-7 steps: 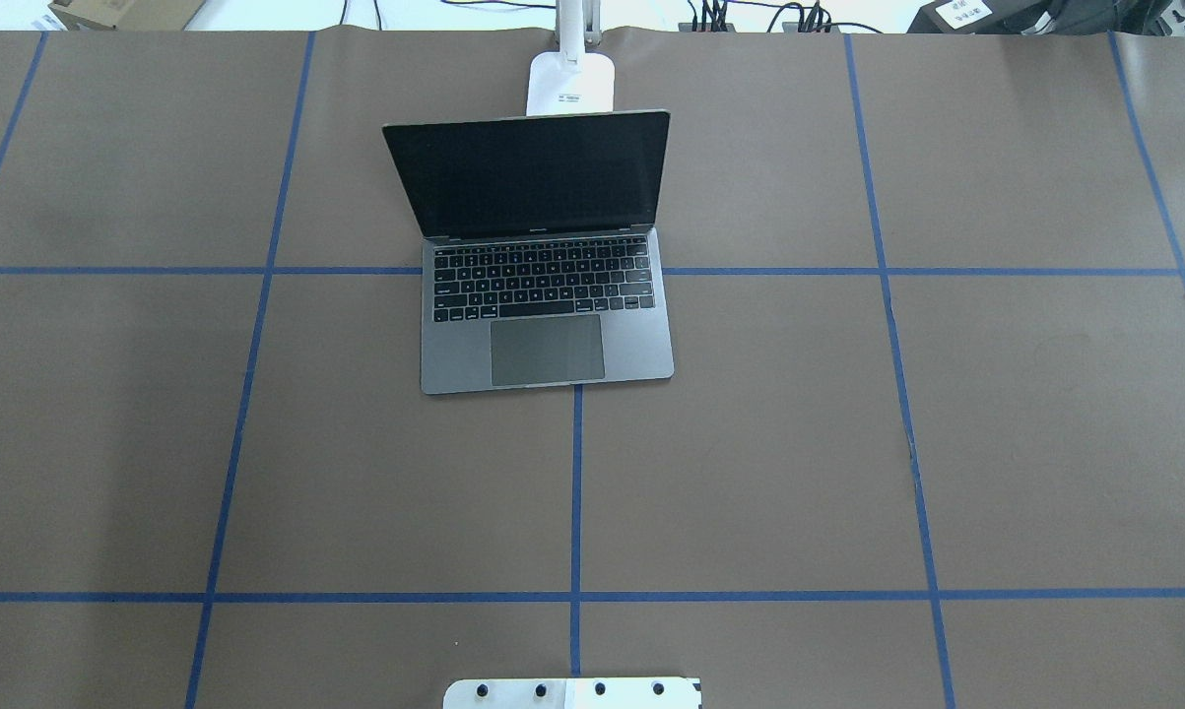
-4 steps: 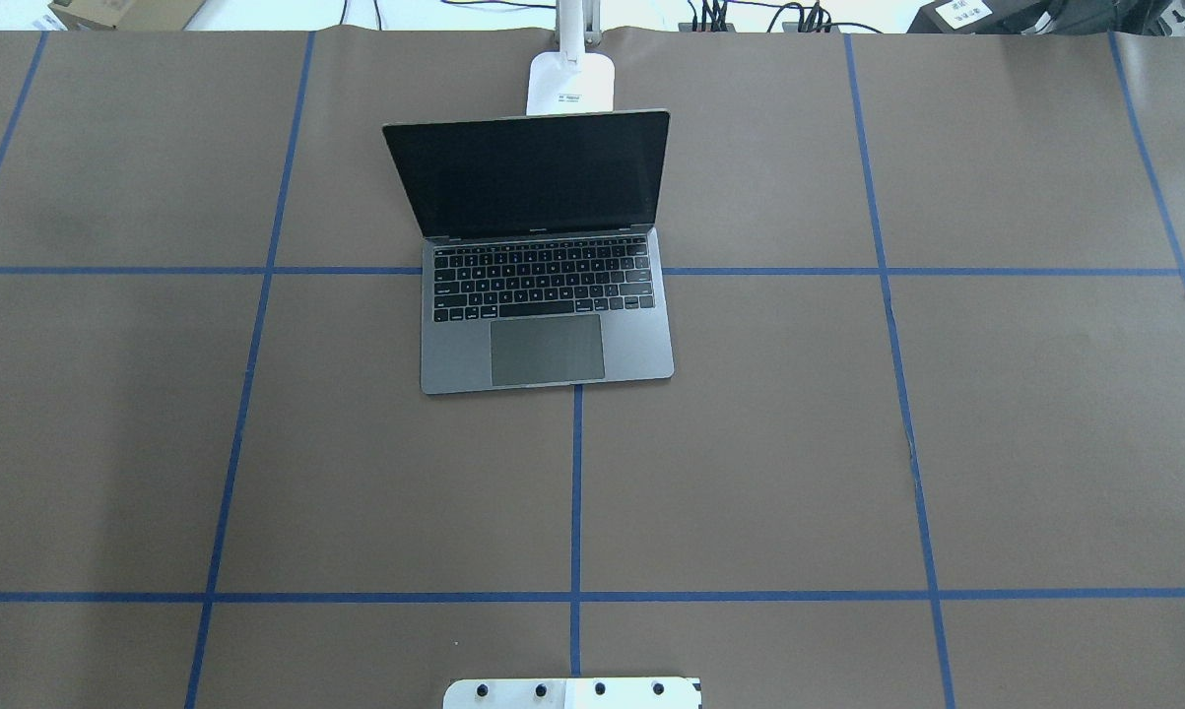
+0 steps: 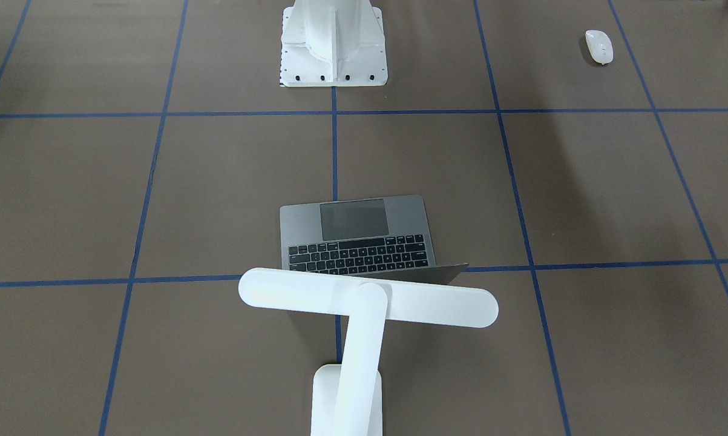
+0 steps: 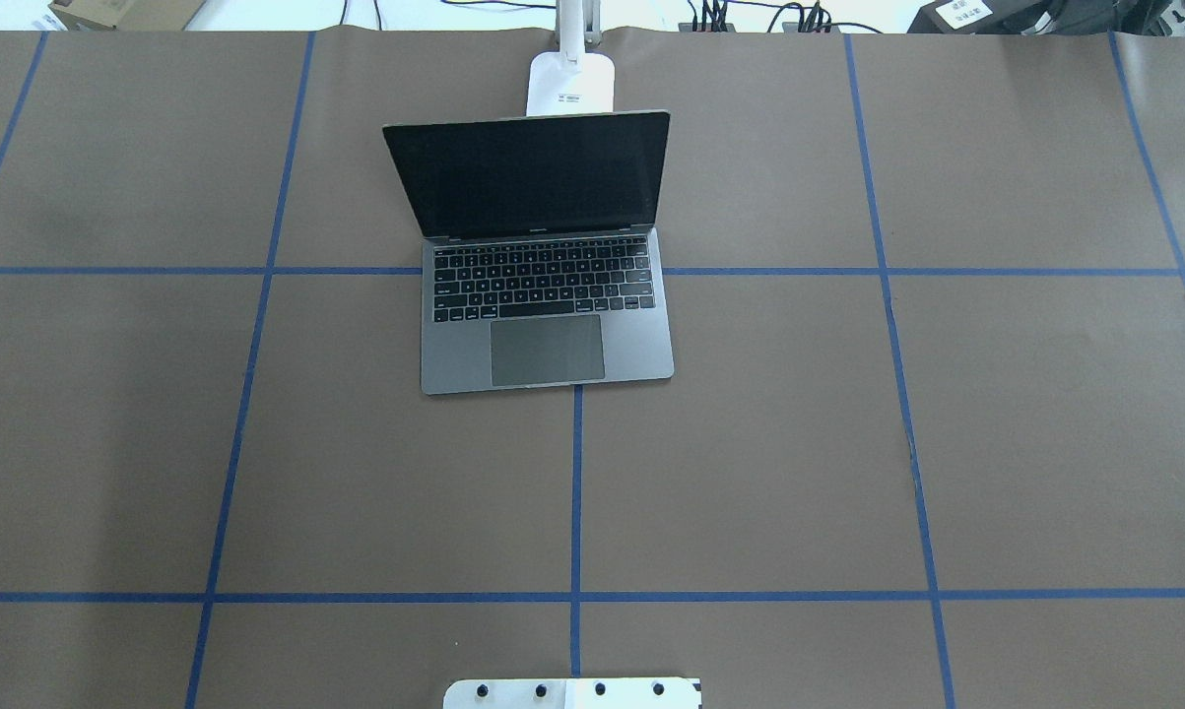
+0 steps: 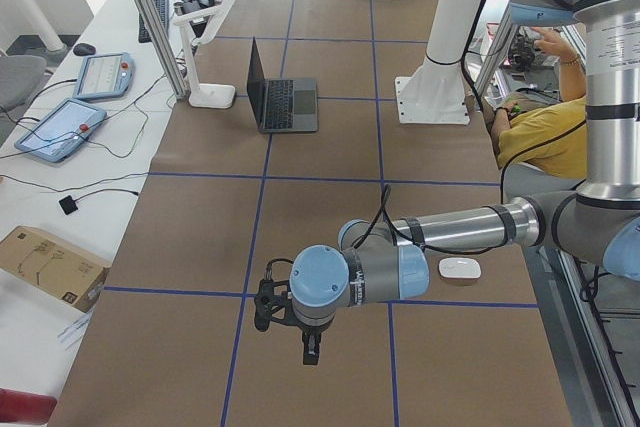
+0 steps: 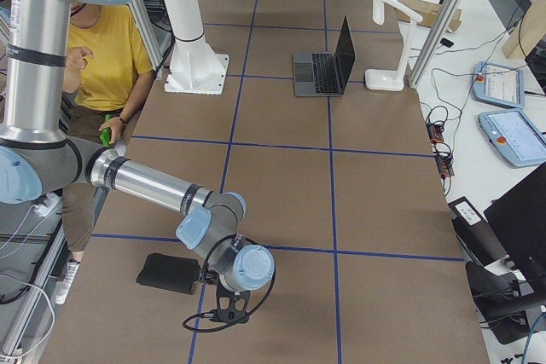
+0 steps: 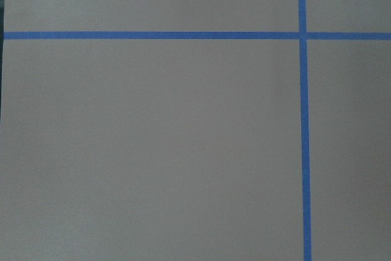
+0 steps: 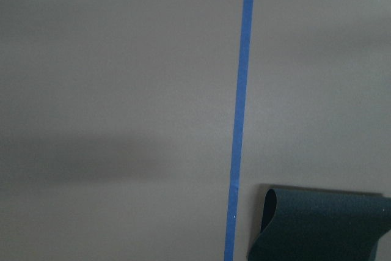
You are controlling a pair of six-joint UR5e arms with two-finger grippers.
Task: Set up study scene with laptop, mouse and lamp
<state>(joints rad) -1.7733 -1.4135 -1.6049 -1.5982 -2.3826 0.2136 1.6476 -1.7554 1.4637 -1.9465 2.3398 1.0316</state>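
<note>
The grey laptop [image 4: 545,325] stands open in the far middle of the table, screen dark, also in the front-facing view [image 3: 357,236]. Behind it rises the white lamp [image 3: 370,300], its base [image 4: 570,84] at the far table edge. The white mouse [image 3: 598,46] lies near the robot's side, on its left [image 5: 460,268]. My left gripper [image 5: 311,349] hangs high over bare table beside the mouse; my right gripper [image 6: 227,306] hangs near a black mouse pad [image 6: 166,272]. Both show only in side views, so I cannot tell whether they are open or shut.
The mouse pad [image 8: 317,227] has one edge curled up. The white robot pedestal [image 3: 333,42] stands at the near middle. A person in a yellow shirt [image 6: 102,49] sits behind the robot. Teach pendants [image 5: 60,127] and a cardboard box [image 5: 50,262] lie past the far edge.
</note>
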